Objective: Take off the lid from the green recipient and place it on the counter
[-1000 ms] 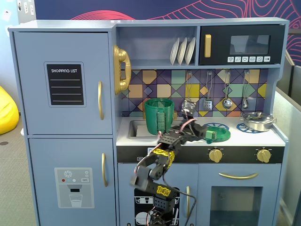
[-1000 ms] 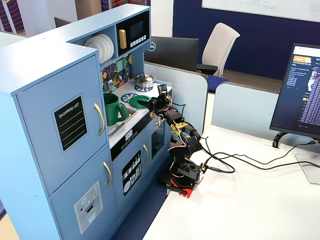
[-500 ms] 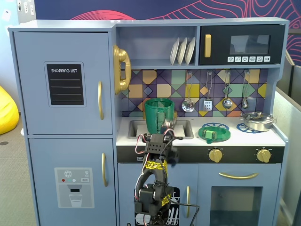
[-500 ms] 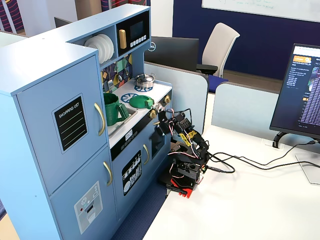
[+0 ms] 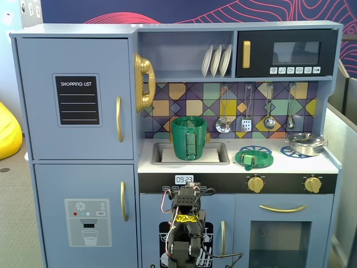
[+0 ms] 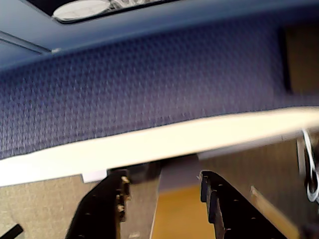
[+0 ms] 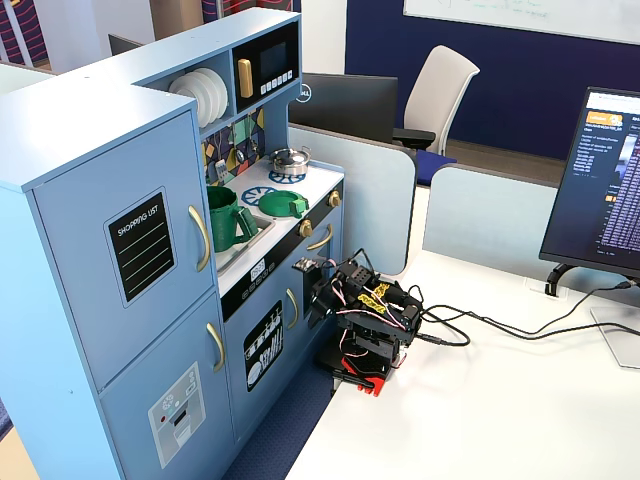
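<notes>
The toy kitchen's white counter [image 5: 290, 163] carries everything of the task. The green recipient [image 5: 188, 138], a tall dark-green plastic pot with a lighter strap handle, stands open-topped at the sink. The lid [image 5: 254, 158], a flat bright-green disc, lies on a printed burner ring to the right in this fixed view. It looks light, stiff and smooth; its small centre block knob is the natural hold. The gripper [image 6: 162, 199] is folded low before the cabinet, jaws apart and empty.
</notes>
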`<action>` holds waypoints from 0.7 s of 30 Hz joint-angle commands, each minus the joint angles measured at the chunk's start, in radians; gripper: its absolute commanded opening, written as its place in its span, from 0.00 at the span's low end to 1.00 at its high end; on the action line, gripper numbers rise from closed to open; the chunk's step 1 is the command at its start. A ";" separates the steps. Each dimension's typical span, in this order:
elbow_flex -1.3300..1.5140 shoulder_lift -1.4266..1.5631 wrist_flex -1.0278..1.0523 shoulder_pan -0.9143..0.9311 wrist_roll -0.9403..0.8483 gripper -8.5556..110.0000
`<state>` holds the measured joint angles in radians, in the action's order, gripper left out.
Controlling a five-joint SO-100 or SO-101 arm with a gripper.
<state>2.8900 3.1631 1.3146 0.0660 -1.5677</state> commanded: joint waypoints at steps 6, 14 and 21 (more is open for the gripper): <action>0.104 0.014 -0.061 -0.028 0.041 0.11; 0.107 0.014 0.129 -0.051 0.149 0.12; 0.107 0.015 0.215 -0.035 0.075 0.12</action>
<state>3.0005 3.1845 1.3422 0.0261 -1.4818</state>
